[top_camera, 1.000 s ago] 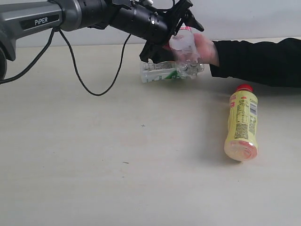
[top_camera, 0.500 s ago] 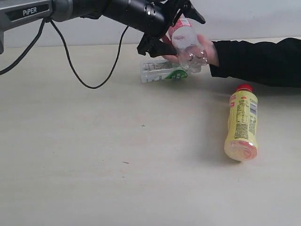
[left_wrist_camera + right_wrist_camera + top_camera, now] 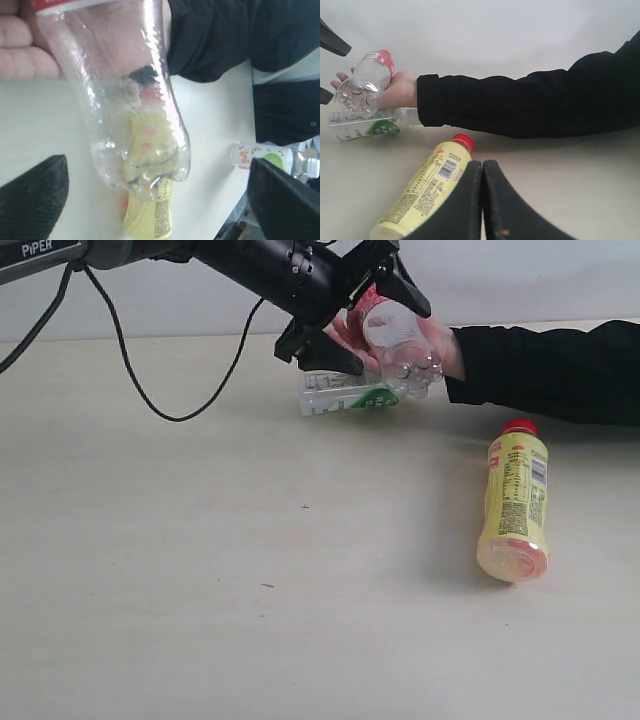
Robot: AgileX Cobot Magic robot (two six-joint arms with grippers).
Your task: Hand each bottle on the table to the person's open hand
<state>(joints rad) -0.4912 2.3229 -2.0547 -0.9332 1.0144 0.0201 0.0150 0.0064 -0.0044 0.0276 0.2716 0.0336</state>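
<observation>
1. Resting across the bare, light-skinned, palm-up hand (image 3: 445, 348) that is reaching out of a black sleeve (image 3: 550, 370): the small clear plastic bottle with a red label and red cap (image 3: 400, 340), tilted, cap end raised and lobed base lower.
2. Showing a thin, glossy, see-through wall below the red label band, with the curled fingers (image 3: 25, 55) visible beside it in the left wrist view.
3. Standing wide apart on either side of that bottle: the dark two-finger left gripper (image 3: 390, 338). Gripping nothing, with pale table showing between each fingertip and the bottle in the left wrist view.
4. Lying on its side on the wide, pale beige, matte table (image 3: 200, 590), just beside and partly under the hand: the clear plastic bottle with a green-white label (image 3: 350, 393).
5. Lying on its side well apart from the hand, nearer the exterior camera: the yellow plastic bottle with a red cap (image 3: 516, 500), cap pointing toward the sleeve, printed label facing up.
6. Pressing together tip to tip, near the yellow bottle: the black right gripper (image 3: 482, 167), closed and holding nothing.
7. Appearing in the left wrist view only, lying on its side past the sleeve: a small clear bottle with a white label bearing orange and green marks (image 3: 260, 155). Surface beneath it: cannot tell.
</observation>
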